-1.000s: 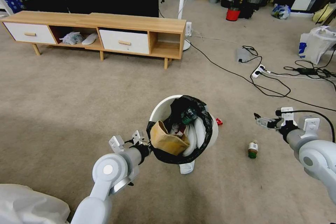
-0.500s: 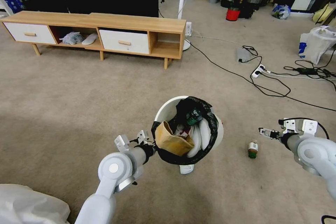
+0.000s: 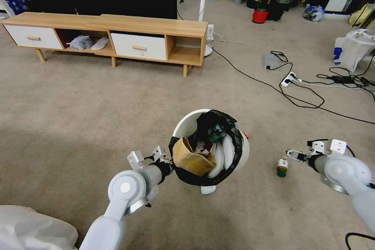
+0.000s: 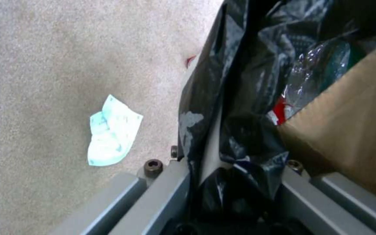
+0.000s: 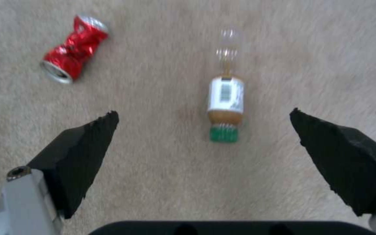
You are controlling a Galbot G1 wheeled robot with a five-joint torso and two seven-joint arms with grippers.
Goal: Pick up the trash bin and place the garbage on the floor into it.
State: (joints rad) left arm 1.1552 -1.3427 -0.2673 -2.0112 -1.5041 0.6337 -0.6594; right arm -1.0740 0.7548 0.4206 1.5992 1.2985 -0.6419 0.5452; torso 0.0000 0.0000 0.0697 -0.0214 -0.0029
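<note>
The left gripper [image 3: 168,163] held the one trash bin [image 3: 186,124] by its near rim, its fingers [image 4: 170,192] closed on the white wall and the black bag liner [image 4: 223,85], so the bin hung tilted above the floor [image 3: 117,97]. Inside the bin lay one brown paper carton [image 3: 191,159], smooth white curved pieces, one green bottle [image 3: 216,130] and a scrap of red-and-white wrapper [image 4: 279,112].

Three pieces of garbage lay on the carpet. One crumpled tissue [image 4: 112,130] rested just under the bin. One crushed red can [image 5: 75,47] lay beside the bin's far side, a red edge of it showing past the rim in the head view. One small bottle [image 3: 282,166] with a white label and green cap lay on its side to the right of the bin.

The right gripper [image 3: 293,154] hovered over that bottle, fingers [image 5: 77,153] spread wide and empty, the bottle lying between them in the wrist view.
</note>
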